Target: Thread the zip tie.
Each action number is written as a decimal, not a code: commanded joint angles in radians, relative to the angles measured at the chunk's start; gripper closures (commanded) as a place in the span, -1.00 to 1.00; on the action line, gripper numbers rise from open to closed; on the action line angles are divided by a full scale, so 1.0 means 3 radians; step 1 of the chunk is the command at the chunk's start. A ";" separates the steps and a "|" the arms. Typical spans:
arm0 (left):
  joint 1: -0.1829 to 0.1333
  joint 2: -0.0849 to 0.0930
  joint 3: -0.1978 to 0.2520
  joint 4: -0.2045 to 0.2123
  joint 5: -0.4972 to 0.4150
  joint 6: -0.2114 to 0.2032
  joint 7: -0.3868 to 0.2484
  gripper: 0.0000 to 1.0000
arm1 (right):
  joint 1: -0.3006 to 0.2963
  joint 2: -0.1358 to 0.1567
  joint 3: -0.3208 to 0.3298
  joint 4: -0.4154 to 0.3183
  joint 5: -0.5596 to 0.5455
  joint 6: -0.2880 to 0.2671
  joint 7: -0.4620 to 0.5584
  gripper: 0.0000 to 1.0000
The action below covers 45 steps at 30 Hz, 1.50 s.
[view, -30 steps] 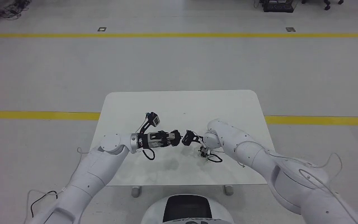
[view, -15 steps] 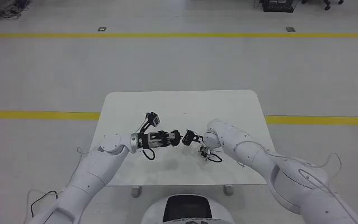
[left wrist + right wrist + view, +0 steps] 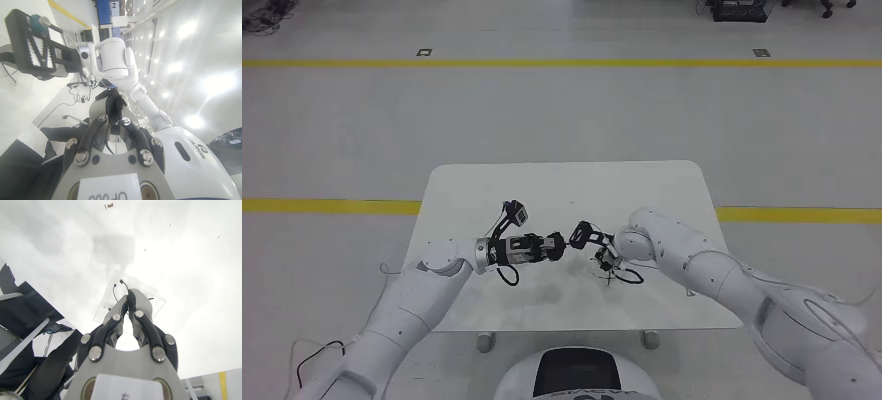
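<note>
Looking down from above, left gripper (image 3: 554, 244) points level to the right and right gripper (image 3: 580, 236) points down, near each other over the white table (image 3: 642, 185); threading likely wants a slow, level approach. Left wrist view: its fingers are pinched together on something dark I cannot identify. Right wrist view: fingers clamped on the thin black zip tie (image 3: 124, 285), whose free end curves out above a clear tray (image 3: 143, 286)

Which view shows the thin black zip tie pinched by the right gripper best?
The right wrist view: the thin black zip tie curves out from between the shut fingertips of the right gripper, with its small head visible. In the top view it is too small to tell apart from the grippers; in the left wrist view it is unclear.
</note>
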 commanded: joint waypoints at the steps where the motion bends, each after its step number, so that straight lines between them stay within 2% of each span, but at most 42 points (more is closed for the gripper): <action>1: 0.0000 0.0000 0.0000 0.0000 0.0000 0.0000 0.0000 1.00 | -0.0044 0.0128 0.0048 -0.0147 0.0007 0.0000 -0.0088 1.00; 5: 0.0000 0.0000 0.0000 0.0000 0.0000 0.0000 0.0000 1.00 | -0.0176 0.0412 0.0186 -0.0474 0.0064 0.0000 -0.0357 1.00; 9: 0.0000 0.0000 0.0000 0.0000 0.0000 0.0000 0.0000 1.00 | -0.0309 0.0657 0.0320 -0.0719 0.0181 0.0000 -0.0634 1.00; 12: 0.0000 0.0000 0.0000 0.0000 0.0000 0.0000 0.0000 1.00 | -0.0402 0.0809 0.0399 -0.0876 0.0273 0.0000 -0.0852 1.00; 16: 0.0000 0.0000 0.0000 0.0000 0.0000 0.0000 0.0000 1.00 | -0.0460 0.0958 0.0420 -0.1033 0.0322 0.0000 -0.0984 1.00; 18: 0.0000 0.0000 0.0000 0.0000 0.0000 0.0000 0.0000 1.00 | -0.0450 0.0998 0.0410 -0.1059 0.0345 0.0000 -0.1012 1.00; 30: 0.0000 0.0000 0.0000 0.0000 0.0000 0.0000 0.0000 1.00 | -0.0470 0.0999 0.0436 -0.1058 0.0340 0.0037 -0.1084 1.00; 31: 0.0000 0.0000 0.0000 0.0000 0.0000 0.0000 0.0000 1.00 | -0.0489 0.1005 0.0490 -0.1078 0.0330 0.0079 -0.1236 1.00; 34: 0.0000 0.0000 0.0000 0.0000 0.0000 0.0000 0.0000 1.00 | -0.0715 0.1088 0.0678 -0.1233 0.0459 0.0000 -0.1993 1.00; 36: 0.0000 0.0000 0.0000 0.0000 0.0000 0.0000 0.0000 1.00 | -0.0918 0.1183 0.0750 -0.1421 0.0468 0.0000 -0.2493 1.00; 38: 0.0000 0.0000 0.0000 0.0000 0.0000 0.0000 0.0000 1.00 | -0.1062 0.1274 0.0783 -0.1551 0.0410 0.0000 -0.2848 1.00; 41: 0.0000 0.0000 0.0000 0.0000 0.0000 0.0000 0.0000 1.00 | -0.1267 0.1414 0.0772 -0.1762 0.0365 0.0000 -0.3455 1.00; 45: 0.0000 0.0000 0.0000 0.0000 0.0000 0.0000 0.0000 1.00 | -0.1372 0.1567 0.0613 -0.1935 0.0239 0.0000 -0.4027 1.00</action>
